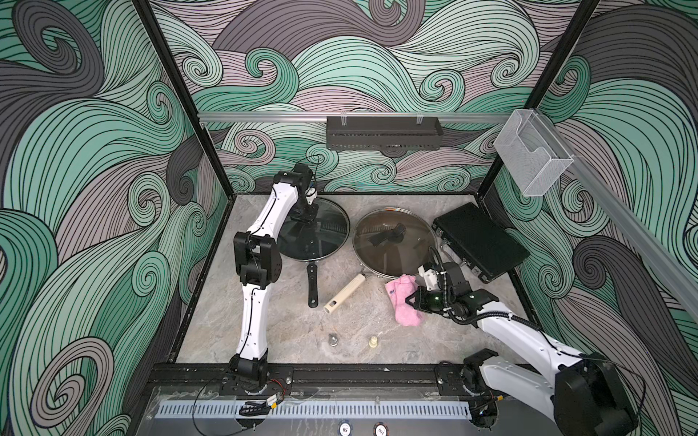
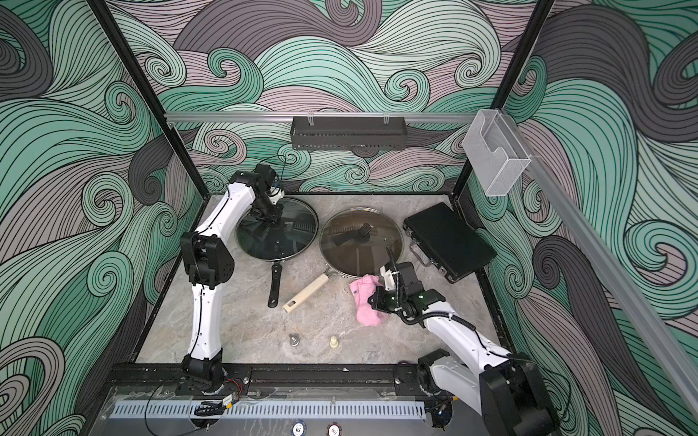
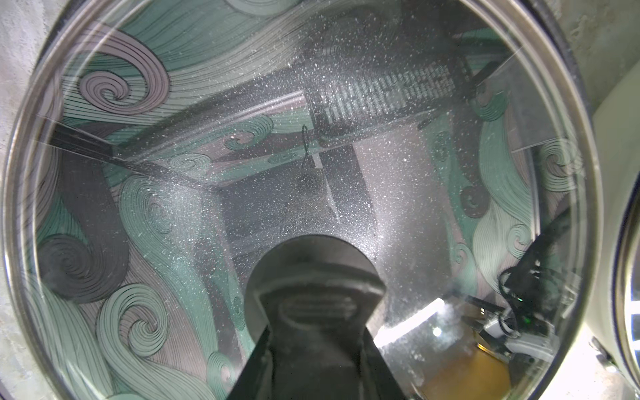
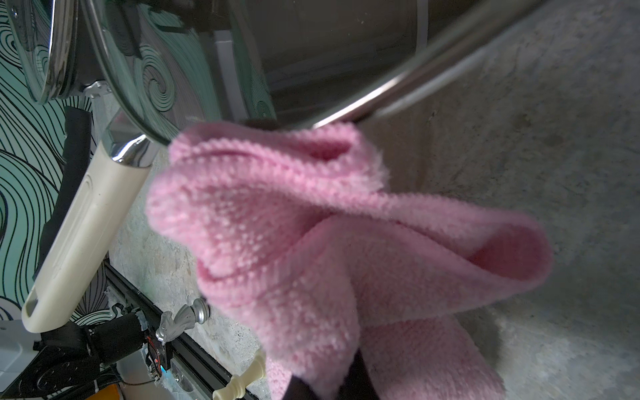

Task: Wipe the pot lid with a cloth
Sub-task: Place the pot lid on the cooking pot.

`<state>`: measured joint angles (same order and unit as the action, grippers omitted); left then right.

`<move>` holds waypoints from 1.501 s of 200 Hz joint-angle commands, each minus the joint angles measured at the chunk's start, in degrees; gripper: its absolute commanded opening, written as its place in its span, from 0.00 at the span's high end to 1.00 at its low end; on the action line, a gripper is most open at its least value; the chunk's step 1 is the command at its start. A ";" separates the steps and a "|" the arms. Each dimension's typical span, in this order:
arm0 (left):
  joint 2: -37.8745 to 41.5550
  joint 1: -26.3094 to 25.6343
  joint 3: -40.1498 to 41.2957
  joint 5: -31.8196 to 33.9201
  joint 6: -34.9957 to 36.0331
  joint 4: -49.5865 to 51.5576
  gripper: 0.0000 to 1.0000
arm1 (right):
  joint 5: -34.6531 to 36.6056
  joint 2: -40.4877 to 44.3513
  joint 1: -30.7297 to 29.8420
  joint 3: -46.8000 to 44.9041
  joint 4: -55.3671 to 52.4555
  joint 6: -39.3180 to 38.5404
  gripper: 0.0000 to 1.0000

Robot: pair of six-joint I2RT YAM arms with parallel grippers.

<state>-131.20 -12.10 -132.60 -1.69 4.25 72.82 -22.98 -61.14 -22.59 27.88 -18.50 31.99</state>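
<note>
Left arm [image 1: 274,213] stretched rearward, left tool [image 1: 305,215] clenched on lid handle [image 3: 313,273] | right arm [image 1: 517,334] folded low, right tool [image 1: 412,300] grasping cloth [image 1: 406,316]

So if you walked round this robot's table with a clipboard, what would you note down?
Surface: grey marbled tabletop.
Job's things: pink cloth bunched against the rim of the glass lid on the cream-handled pan; second glass lid on the black-handled pan.
Clutter: black case, small metal knob, small cream knob.
Grippers: left gripper shut on the second glass lid's knob; right gripper shut on the pink cloth.
Cables: black hose looping along the right arm; loose wires by the front rail.
Surroundings: wave-patterned walls, black shelf, mesh bin.
</note>
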 commanded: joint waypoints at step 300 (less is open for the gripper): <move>19.41 1.65 12.81 3.43 -10.83 -16.08 0.51 | 13.55 3.44 -0.40 7.03 -8.62 0.92 0.24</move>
<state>-120.46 -10.87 -122.72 -1.06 -3.18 61.91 -15.07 -61.06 -22.87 31.83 -23.68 33.41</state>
